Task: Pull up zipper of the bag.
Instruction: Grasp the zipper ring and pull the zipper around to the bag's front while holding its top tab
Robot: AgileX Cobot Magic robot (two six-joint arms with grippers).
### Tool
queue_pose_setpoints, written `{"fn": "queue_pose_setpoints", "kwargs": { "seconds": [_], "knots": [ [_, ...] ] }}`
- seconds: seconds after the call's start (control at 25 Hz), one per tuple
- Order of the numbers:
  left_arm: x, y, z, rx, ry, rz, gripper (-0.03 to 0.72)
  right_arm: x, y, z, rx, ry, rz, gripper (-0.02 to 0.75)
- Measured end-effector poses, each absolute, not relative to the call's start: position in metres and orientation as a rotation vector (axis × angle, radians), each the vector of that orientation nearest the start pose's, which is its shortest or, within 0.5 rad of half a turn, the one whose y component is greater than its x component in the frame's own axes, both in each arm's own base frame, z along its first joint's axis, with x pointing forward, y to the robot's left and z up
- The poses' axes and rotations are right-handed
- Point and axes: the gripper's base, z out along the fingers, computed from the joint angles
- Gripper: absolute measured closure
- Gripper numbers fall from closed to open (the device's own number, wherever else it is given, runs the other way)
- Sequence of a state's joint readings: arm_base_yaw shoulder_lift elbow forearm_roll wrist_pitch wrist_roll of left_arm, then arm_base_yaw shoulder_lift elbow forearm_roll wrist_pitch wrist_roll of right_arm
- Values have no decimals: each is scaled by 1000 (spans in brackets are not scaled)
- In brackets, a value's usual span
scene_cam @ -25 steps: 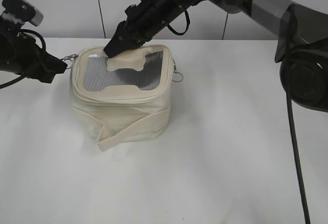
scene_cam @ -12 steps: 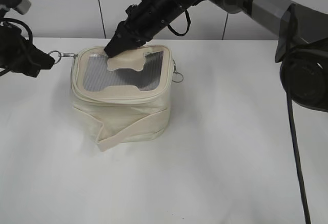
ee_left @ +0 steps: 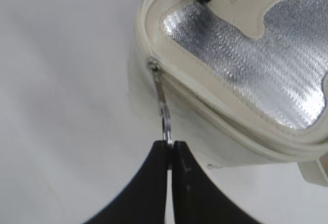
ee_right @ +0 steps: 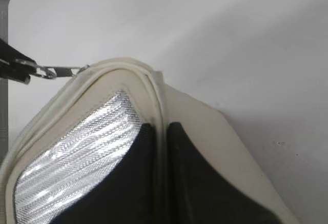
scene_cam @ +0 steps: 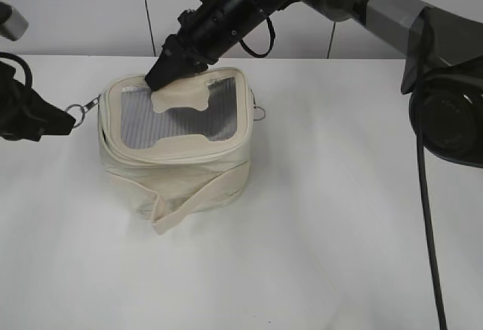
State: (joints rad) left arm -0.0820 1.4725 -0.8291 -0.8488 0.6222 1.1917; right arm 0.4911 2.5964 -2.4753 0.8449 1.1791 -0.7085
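The cream bag (scene_cam: 181, 171) with a grey mesh top sits on the white table, leaning left. My left gripper (scene_cam: 66, 121) is shut on the silver ring pull (scene_cam: 75, 109) of a zipper slider at the bag's left rim; in the left wrist view the jaws (ee_left: 169, 144) pinch the ring (ee_left: 165, 119), the slider (ee_left: 153, 66) at the corner. My right gripper (scene_cam: 162, 73) is shut on the bag's back rim; the right wrist view shows the jaws (ee_right: 160, 127) on both sides of the rim seam (ee_right: 156, 96). A second ring pull (scene_cam: 260, 111) hangs at the right side.
A loose cream strap (scene_cam: 192, 198) wraps the bag's body and juts out at the front. The white table (scene_cam: 324, 224) ends at a pale wall behind. The right arm (scene_cam: 362, 1) spans the upper view.
My left gripper has moved left and down with the ring pull. The bag has tilted and shifted left. My right gripper has stayed on the back rim.
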Motion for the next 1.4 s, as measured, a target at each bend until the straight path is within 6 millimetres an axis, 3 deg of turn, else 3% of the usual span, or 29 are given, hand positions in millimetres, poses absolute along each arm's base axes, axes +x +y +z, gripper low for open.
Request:
{"fn": "queue_pose_setpoints", "kwargs": {
  "seconds": [0.2, 0.52, 0.64, 0.8, 0.96, 1.16, 1.24, 1.4],
  "knots": [
    [252, -61, 221, 742, 2361, -455, 697, 446, 317, 193, -1221, 2217, 1100, 684],
    [235, -61, 238, 714, 2312, -464, 697, 445, 319, 194, -1141, 2283, 1148, 684],
    [229, -62, 232, 704, 2355, -509, 697, 446, 318, 193, -1101, 2310, 1144, 685],
    [211, -65, 221, 767, 2439, -622, 697, 461, 307, 192, -925, 2357, 1086, 687],
    [209, -66, 219, 765, 2449, -635, 697, 467, 300, 192, -882, 2361, 1077, 689],
    [224, -57, 221, 658, 2387, -449, 690, 466, 300, 191, -950, 2333, 1065, 692],
    [231, -51, 223, 614, 2346, -346, 622, 464, 300, 191, -1022, 2299, 1064, 692],
    [250, -49, 227, 631, 2305, -272, 361, 461, 300, 192, -1183, 2194, 1044, 692]
  ]
}}
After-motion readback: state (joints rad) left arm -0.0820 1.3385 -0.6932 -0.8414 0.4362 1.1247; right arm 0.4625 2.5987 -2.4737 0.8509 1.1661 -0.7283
